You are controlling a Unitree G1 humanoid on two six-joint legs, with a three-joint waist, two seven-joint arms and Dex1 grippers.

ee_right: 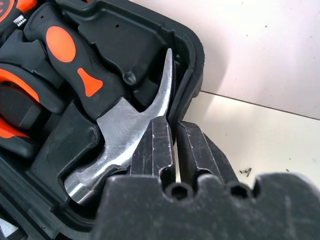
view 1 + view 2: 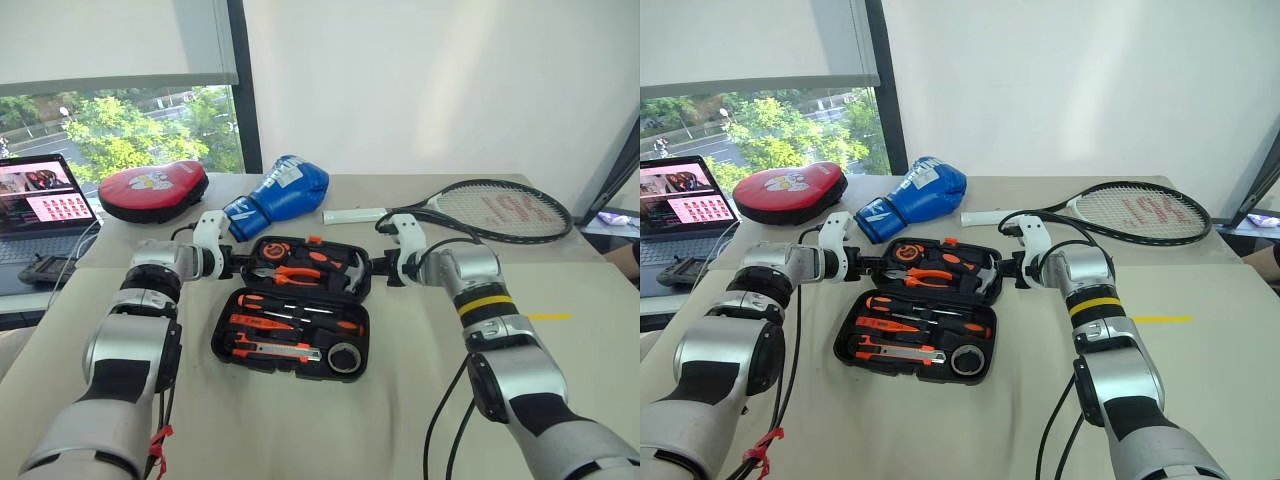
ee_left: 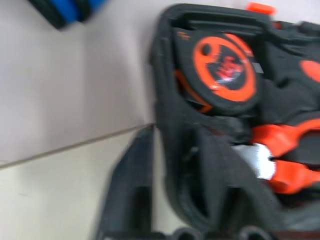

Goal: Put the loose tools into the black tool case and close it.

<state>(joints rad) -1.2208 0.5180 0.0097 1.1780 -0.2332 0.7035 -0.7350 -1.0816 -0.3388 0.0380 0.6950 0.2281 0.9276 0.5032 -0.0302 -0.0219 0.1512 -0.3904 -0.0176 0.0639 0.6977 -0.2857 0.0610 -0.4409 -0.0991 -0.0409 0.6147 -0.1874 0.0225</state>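
The black tool case point(image 2: 292, 308) is seen lying open on the table point(image 2: 400, 420), between the two arms, its far half raised a little behind the near one. The loading looks done: three screwdrivers point(image 2: 290, 312), the utility knife point(image 2: 277, 350) and the tape roll point(image 2: 345, 358) are all seated in the near half, while pliers point(image 2: 292, 274) and a hammer point(image 1: 107, 115) are seen in the far half. No tool is left loose on the table. The left gripper point(image 3: 175, 165) is pinched on the far half's left wall, one finger outside and one inside. The right gripper point(image 1: 173, 150) is pressed nearly together on the right wall, beside the hammer's claw. What is left, by the look of it, is the closing: the far half is to be folded over and the orange latch point(image 2: 314, 240) snapped.
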